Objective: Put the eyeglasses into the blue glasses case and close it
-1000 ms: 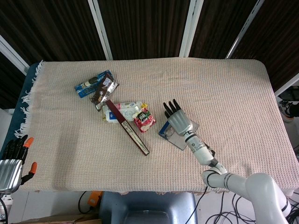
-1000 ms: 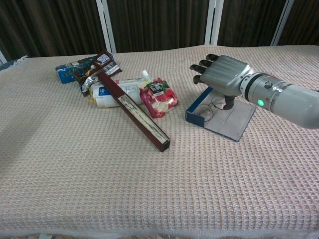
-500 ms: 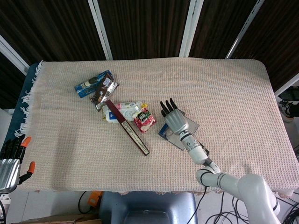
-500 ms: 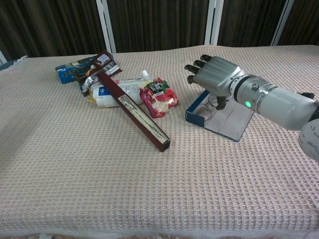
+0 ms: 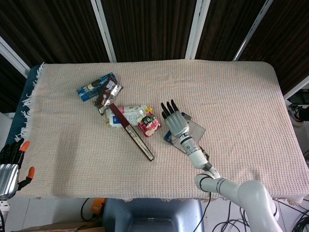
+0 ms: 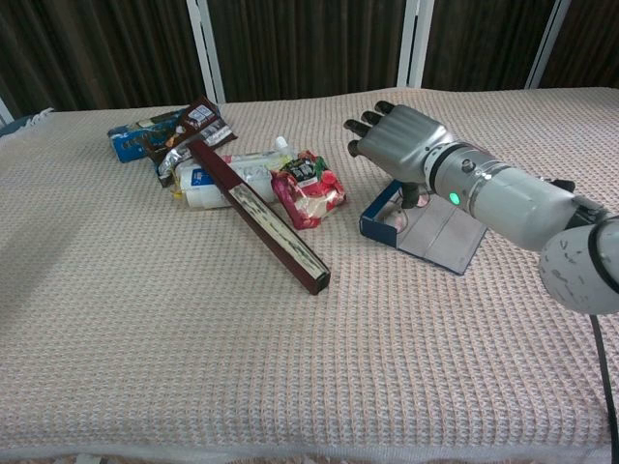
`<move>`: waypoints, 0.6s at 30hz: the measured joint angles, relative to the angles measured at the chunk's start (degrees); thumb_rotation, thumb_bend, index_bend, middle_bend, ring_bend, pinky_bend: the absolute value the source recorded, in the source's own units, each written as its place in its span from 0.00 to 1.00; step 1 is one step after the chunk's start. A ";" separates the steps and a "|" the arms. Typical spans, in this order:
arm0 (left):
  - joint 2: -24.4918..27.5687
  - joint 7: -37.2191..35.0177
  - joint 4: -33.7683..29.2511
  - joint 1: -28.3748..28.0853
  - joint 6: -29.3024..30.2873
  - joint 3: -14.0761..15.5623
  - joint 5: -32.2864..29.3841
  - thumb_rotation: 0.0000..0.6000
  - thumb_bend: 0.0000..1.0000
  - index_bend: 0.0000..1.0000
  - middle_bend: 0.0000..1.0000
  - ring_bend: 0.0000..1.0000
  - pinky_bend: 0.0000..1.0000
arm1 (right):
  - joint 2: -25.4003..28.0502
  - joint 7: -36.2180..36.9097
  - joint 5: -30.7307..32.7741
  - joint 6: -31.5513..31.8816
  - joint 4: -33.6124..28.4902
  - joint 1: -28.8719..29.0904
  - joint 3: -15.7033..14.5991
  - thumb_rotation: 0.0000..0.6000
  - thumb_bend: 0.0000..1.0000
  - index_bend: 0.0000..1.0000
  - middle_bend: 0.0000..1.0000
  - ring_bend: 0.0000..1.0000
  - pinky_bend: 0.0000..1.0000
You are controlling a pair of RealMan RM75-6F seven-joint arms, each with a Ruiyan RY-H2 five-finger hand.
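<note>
The blue glasses case point(image 6: 440, 238) lies open on the cloth right of centre, its grey lid flat. Inside its left end lie the eyeglasses point(image 6: 393, 217). My right hand point(image 6: 398, 141) hovers over that end with fingers stretched out and nothing in them, thumb pointing down toward the glasses. In the head view my right hand point(image 5: 175, 123) covers most of the case point(image 5: 196, 129), and the glasses are hidden. My left hand point(image 5: 10, 166) hangs off the table's near left corner, holding nothing.
A dark red book point(image 6: 266, 225) lies diagonally left of the case. A red snack packet point(image 6: 309, 188), a white pouch point(image 6: 224, 180), a brown wrapper point(image 6: 193, 127) and a blue packet point(image 6: 133, 141) cluster behind it.
My right hand has slid left over the case, from its middle to its left end. My left hand has stayed about where it was at the table corner.
</note>
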 measured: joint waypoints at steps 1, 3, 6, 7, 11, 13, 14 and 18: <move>0.00 0.01 0.01 -0.01 -0.03 0.00 0.00 1.00 0.42 0.00 0.00 0.00 0.05 | 0.16 0.32 -0.03 -0.01 -0.16 -0.07 0.02 1.00 0.22 0.33 0.03 0.00 0.00; -0.03 0.14 -0.02 -0.02 0.00 0.06 0.18 1.00 0.42 0.00 0.00 0.00 0.05 | 0.77 1.09 -0.28 0.16 -1.00 -0.37 -0.03 1.00 0.22 0.33 0.03 0.00 0.00; -0.12 0.43 -0.09 0.09 0.41 0.18 0.61 1.00 0.42 0.00 0.00 0.00 0.05 | 2.59 2.66 -1.33 1.25 -3.66 -1.30 -0.51 1.00 0.23 0.33 0.03 0.00 0.00; -0.16 0.55 -0.11 0.13 0.54 0.23 0.73 1.00 0.42 0.00 0.00 0.00 0.05 | 3.39 3.24 -1.82 1.80 -4.84 -1.74 -0.78 1.00 0.23 0.33 0.03 0.00 0.00; -0.38 1.14 -0.19 0.21 0.72 0.39 1.08 1.00 0.42 0.00 0.00 0.00 0.05 | 9.13 6.52 -5.28 5.41 -12.51 -4.79 -3.06 1.00 0.22 0.36 0.03 0.00 0.00; -0.50 1.54 -0.27 0.22 0.73 0.52 1.27 1.00 0.42 0.00 0.00 0.00 0.05 | 12.54 8.17 -7.37 7.16 -16.22 -6.48 -4.66 1.00 0.22 0.42 0.04 0.00 0.00; -0.56 1.77 -0.32 0.24 0.76 0.58 1.39 1.00 0.42 0.00 0.00 0.00 0.05 | 14.94 9.52 -9.04 8.28 -18.26 -7.65 -5.99 1.00 0.22 0.44 0.03 0.00 0.00; -0.89 2.86 -0.53 0.35 1.07 0.78 1.85 1.00 0.42 0.00 0.00 0.00 0.05 | 20.77 15.60 -14.50 10.98 -20.99 -10.82 -10.33 1.00 0.26 0.54 0.03 0.00 0.00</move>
